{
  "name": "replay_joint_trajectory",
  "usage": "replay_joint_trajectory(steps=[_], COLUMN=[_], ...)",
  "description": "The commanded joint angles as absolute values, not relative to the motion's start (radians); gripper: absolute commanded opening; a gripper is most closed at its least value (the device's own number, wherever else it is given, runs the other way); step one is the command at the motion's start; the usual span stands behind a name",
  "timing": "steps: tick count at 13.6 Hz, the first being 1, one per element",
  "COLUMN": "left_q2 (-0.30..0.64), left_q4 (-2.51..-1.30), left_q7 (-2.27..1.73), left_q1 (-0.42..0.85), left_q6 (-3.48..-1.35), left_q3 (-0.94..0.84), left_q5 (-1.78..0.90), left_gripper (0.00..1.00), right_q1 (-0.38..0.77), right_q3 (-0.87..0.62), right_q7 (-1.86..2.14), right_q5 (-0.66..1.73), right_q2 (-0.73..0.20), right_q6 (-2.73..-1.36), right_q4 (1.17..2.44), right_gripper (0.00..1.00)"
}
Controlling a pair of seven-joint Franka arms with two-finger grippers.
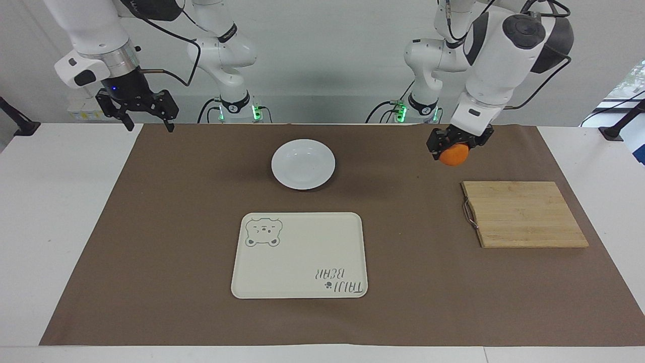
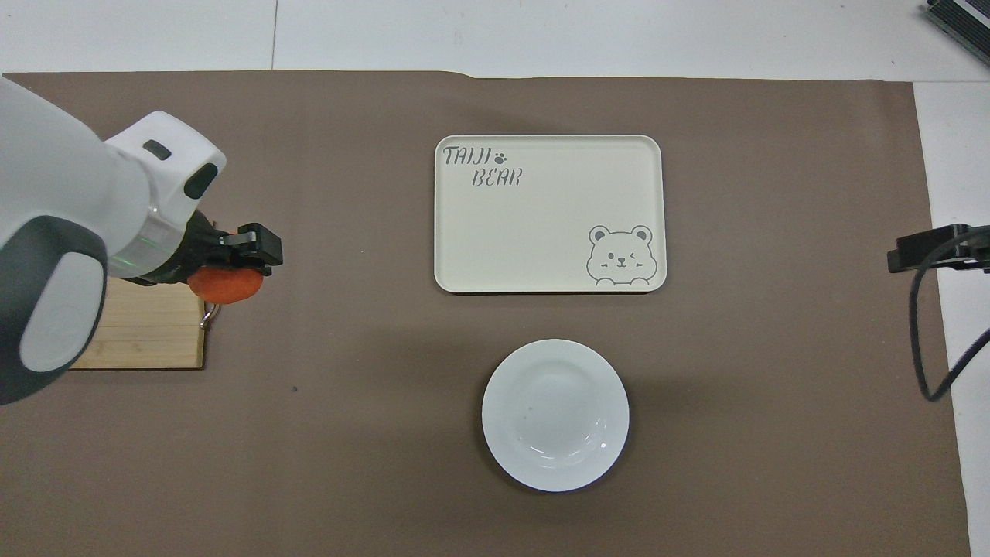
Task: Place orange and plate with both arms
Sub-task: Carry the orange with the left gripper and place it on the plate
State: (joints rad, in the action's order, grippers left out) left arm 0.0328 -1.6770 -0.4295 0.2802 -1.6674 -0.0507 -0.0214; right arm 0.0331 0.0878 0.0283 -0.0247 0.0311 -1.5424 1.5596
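Facing view. The left tool (image 1: 452, 146) is clenched on the orange (image 1: 453, 155) and hangs in the air over the brown mat (image 1: 151, 227), beside the wooden cutting board (image 1: 524, 214) and toward the left arm's end of the surface. The plate (image 1: 303, 164) rests empty on the mat, nearer to the robots than the cream bear tray (image 1: 299, 255). The right tool (image 1: 146, 115) waits released above the mat's corner at the right arm's end. Risk, as a judgement: only the fruit's upper part appears to be gripped, so a round, smooth orange could slip out during a quick sideways carry and roll across the mat. A release from too high over the shallow plate could let it bounce or roll past the low rim.

Overhead view. The left tool (image 2: 246, 254) with the orange (image 2: 225, 286) covers the board's (image 2: 147, 333) metal handle; plate (image 2: 555, 415) and tray (image 2: 548, 213) lie well apart from it. Only a dark tip of the right tool (image 2: 928, 249) shows at the frame's edge. Further risk: if the right arm reaches for the plate while the left arm delivers the orange, the two could crowd one another over the middle, or the plate could be nudged off position.
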Motion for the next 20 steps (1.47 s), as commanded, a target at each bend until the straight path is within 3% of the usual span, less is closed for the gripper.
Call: replay_joint_trajectory(steps=[1, 5, 13, 20], left_q2=[0.018, 0.031, 0.176, 0.224], left_q4=[-1.729, -1.818, -1.868, -1.942], left_q7=[-0.535, -0.684, -1.003, -1.101], left_q1=[0.380, 0.517, 0.759, 0.879], left_q6=[-1.724, -1.853, -2.113, -2.249], left_q3=[-0.034, -0.032, -0.034, -0.034], left_q5=[-0.018, -0.018, -0.011, -0.011], left_gripper=[0.00, 0.00, 0.00, 0.00], right_q1=[0.028, 0.028, 0.028, 0.028], right_q3=[0.081, 0.081, 0.081, 0.081], right_q7=[0.014, 0.014, 0.014, 0.014], right_q5=[-0.029, -0.029, -0.029, -0.029], right_q2=[0.035, 0.035, 0.035, 0.035], right_q6=[-1.531, -1.531, -1.531, -1.531], right_q4=[1.555, 1.555, 1.554, 1.554], right_gripper=[1.00, 1.00, 1.00, 1.00])
